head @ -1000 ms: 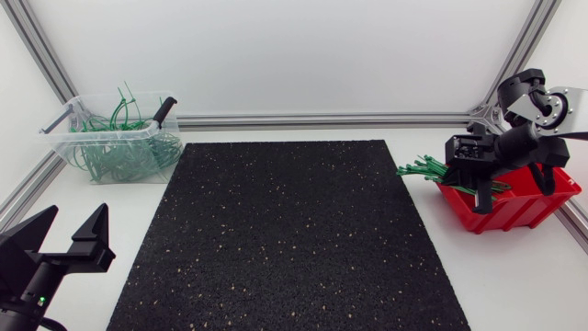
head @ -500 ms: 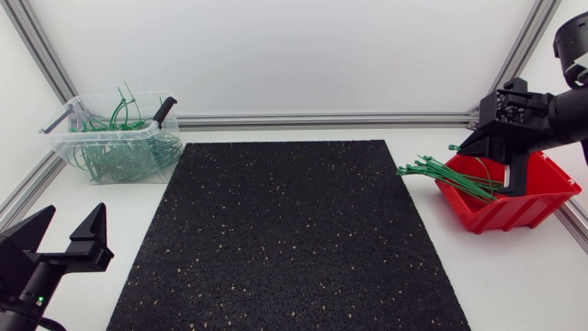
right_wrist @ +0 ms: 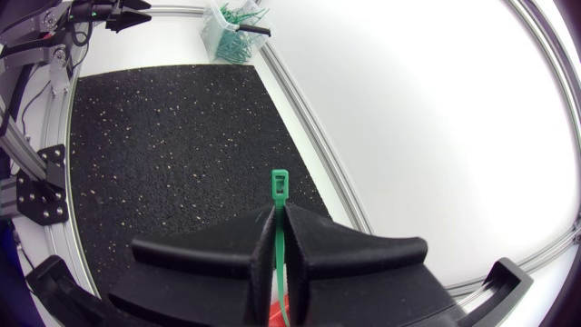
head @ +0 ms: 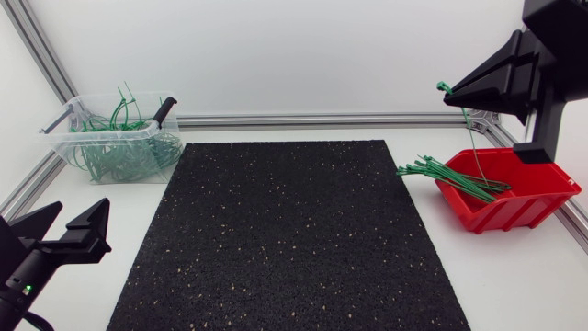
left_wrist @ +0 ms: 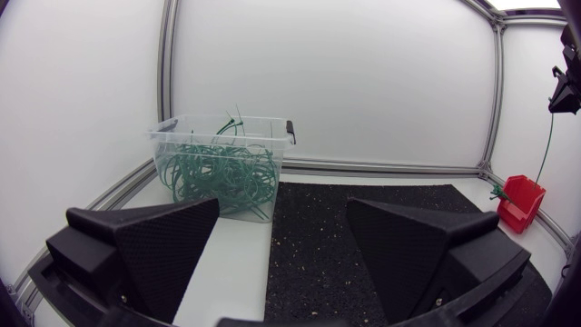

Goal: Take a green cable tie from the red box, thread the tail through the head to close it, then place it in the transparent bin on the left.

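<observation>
Green cable tie (head: 470, 138) pinched in the right jaws, high above the far right of the bench (head: 524, 285). Its square head (right_wrist: 279, 182) stands just clear of the fingertips (right_wrist: 300, 222); the strap hangs from the jaws and its lower end reaches into the red box (head: 528, 207). Whether that end rests among the other ties cannot be told.

Right arm (head: 556, 41) enters from the far right corner. Its jaws are pressed together on the strap from both sides, seen clearly in the right wrist view.

Red box sits at the bench's right edge, just beside the black speckled mat (head: 285, 230). A loose bundle of green ties (head: 432, 170) pokes out over its left lip, tips over the mat's far right corner.

Transparent bin (head: 115, 138) stands at the far left, off the mat, holding a tangle of looped green ties (left_wrist: 218, 173).

Left arm (head: 37, 267) sits low at the near left corner, jaws spread wide with nothing between them, pointing across the bench toward the bin
</observation>
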Robot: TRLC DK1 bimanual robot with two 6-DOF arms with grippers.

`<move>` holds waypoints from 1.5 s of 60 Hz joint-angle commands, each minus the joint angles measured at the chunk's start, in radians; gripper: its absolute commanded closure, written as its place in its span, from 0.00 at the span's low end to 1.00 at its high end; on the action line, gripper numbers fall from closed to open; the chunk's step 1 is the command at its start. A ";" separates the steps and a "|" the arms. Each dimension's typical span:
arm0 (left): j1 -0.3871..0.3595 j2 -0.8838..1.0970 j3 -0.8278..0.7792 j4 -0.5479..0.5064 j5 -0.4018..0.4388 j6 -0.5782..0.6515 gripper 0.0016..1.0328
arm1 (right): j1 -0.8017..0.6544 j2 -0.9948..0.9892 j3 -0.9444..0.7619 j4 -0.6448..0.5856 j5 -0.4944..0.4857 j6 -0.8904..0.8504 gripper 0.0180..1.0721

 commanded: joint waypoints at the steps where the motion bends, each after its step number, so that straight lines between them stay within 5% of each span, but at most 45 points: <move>1: -0.011 0.060 0.087 -0.028 0.008 -0.054 0.05 | 0.095 0.002 0.012 -0.022 0.038 0.154 0.95; 16: -0.034 0.156 0.205 -0.107 0.084 -0.117 0.05 | 0.283 0.022 0.042 -0.005 0.147 0.502 0.95; 27: -0.149 0.248 0.254 -0.111 0.084 -0.149 0.05 | 0.437 0.038 -0.034 0.040 0.272 0.640 0.95; 71: -0.470 0.616 0.472 -0.065 0.121 -0.157 0.05 | 0.581 0.180 -0.093 0.235 0.321 1.117 0.95; 90: -0.488 0.722 0.567 -0.071 0.350 -0.187 0.06 | 0.566 0.264 -0.061 0.299 0.308 1.191 0.95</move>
